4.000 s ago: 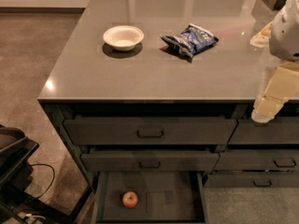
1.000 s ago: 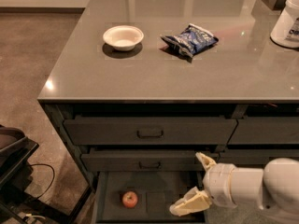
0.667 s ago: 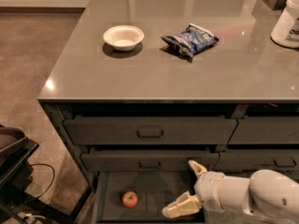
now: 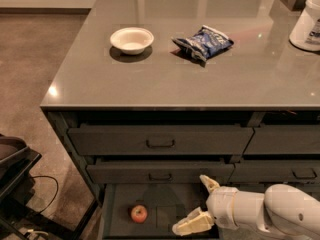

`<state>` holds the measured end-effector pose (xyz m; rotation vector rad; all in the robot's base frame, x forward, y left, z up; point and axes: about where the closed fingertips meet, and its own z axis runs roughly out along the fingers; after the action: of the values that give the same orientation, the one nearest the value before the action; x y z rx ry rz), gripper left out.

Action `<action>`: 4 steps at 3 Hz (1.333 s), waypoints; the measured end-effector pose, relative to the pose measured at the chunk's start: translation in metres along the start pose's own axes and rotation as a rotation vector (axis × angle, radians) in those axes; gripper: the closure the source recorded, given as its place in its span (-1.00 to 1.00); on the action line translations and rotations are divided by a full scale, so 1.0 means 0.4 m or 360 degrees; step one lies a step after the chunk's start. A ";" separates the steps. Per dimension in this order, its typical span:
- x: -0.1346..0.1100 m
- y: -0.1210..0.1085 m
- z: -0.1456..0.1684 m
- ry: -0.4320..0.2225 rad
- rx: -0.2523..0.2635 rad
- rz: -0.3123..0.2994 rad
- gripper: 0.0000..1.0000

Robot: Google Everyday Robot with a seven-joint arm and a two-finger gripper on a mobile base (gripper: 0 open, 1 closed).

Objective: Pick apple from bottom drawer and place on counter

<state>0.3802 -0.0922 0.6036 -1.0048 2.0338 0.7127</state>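
The gripper (image 4: 200,204) hovers right of the apple (image 4: 139,213) over the open bottom drawer (image 4: 165,200).
Its fingers (image 4: 192,224) are spread apart and touch nothing; the apple sits towards the drawer's left. It looks light, firm and smooth-skinned, likely to roll, so I'd pinch it across its widest middle.

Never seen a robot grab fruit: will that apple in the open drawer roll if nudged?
Probably: the apple is round and lies loose on the flat floor of the bottom drawer, so a nudge would likely roll it. It looks firm, so it should keep its shape in the open gripper beside it.
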 end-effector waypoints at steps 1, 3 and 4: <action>0.053 0.012 0.036 -0.0039 0.0008 0.0071 -1.00; 0.234 0.052 0.263 -0.0142 -0.0026 0.0178 -1.00; 0.265 0.080 0.301 -0.0167 -0.0073 0.0252 -1.00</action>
<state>0.3549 -0.0305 0.4543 -0.8206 2.0283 0.8805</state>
